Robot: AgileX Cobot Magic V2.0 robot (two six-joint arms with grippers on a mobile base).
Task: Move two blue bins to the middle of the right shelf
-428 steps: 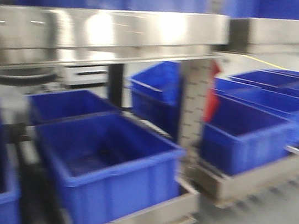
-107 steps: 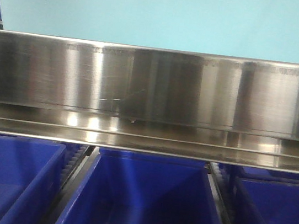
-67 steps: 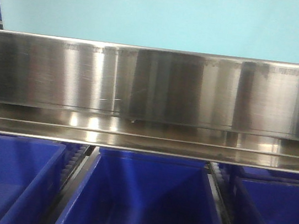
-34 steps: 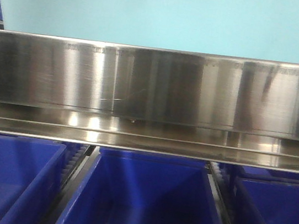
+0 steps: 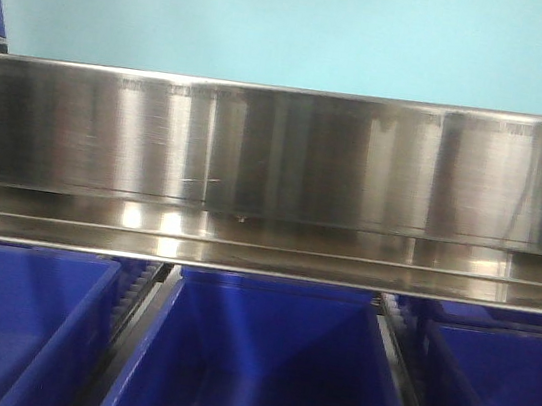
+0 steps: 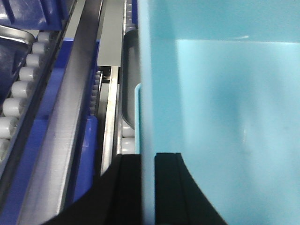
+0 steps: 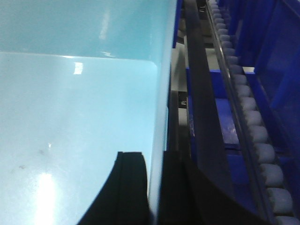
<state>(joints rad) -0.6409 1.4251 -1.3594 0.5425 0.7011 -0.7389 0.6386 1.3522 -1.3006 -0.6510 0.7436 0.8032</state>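
Note:
A pale sky-blue bin [image 5: 286,23] fills the top of the front view, just behind and above the broad shiny steel front rail [image 5: 278,154] of the shelf tier. My left gripper [image 6: 148,159] is shut on the bin's left wall [image 6: 146,93], one finger inside and one outside. My right gripper [image 7: 155,159] is shut on the bin's right wall [image 7: 161,103] the same way. The bin's smooth floor shows in both wrist views [image 6: 234,131] [image 7: 70,131]. Only one pale bin is in view.
Dark royal-blue bins [image 5: 262,373] sit side by side on the tier below the rail. Roller tracks [image 7: 253,131] and more dark blue bins [image 7: 281,70] run beside the pale bin; rollers also show at the left [image 6: 18,89].
Long ago the view swept past racks of dark blue bins. Over the last second and a half the pale bin has barely shifted behind the rail.

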